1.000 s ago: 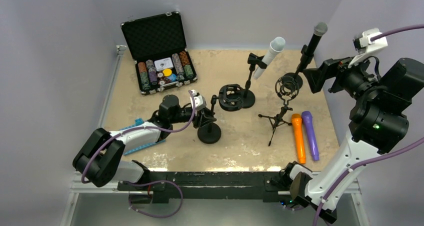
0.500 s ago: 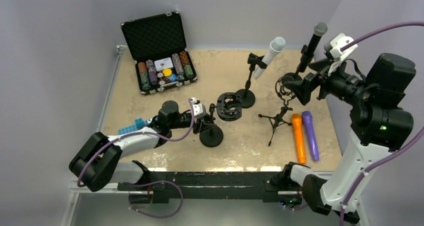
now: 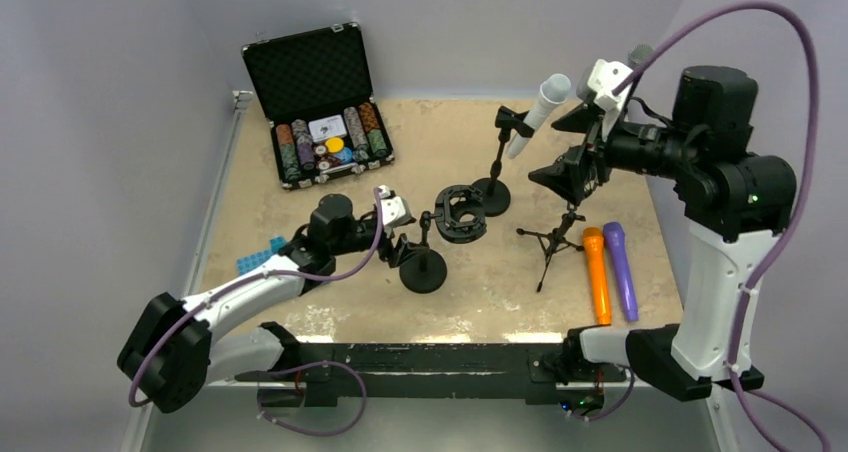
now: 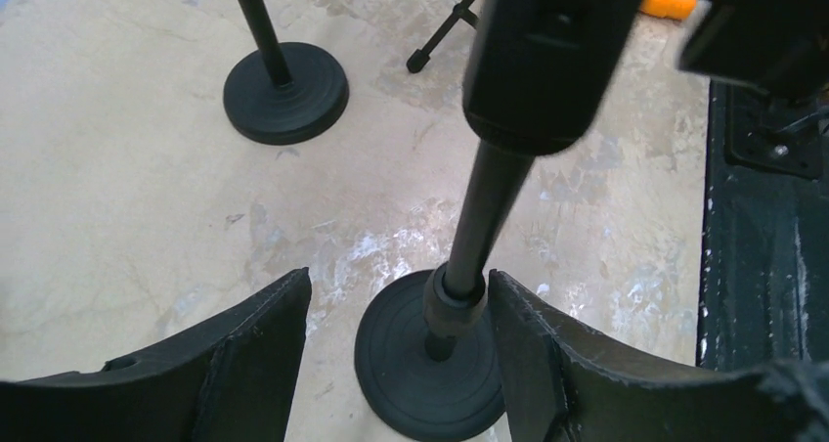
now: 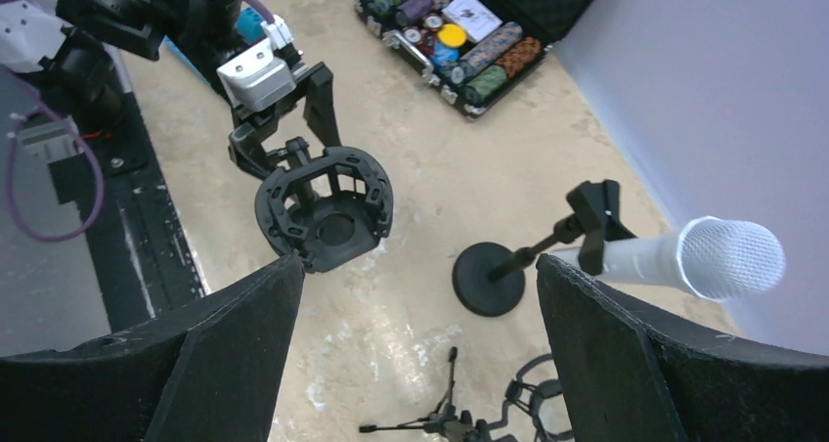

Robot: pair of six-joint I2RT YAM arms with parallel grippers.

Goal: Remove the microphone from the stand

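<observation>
White microphone sits tilted in the clip of its round-base stand, at 1 o'clock on the worktop. Likely light and rigid with a smooth barrel. The mesh head dents, so grip the barrel by the clip and pull along its axis. The stand looks tippy.

Right gripper hovers over it, wide apart, empty. Left gripper is apart around the empty stand's stem.

Wall is close at 12, tripod stand at 4, free room toward 9. Black mic is mostly hidden and may be the target instead.
</observation>
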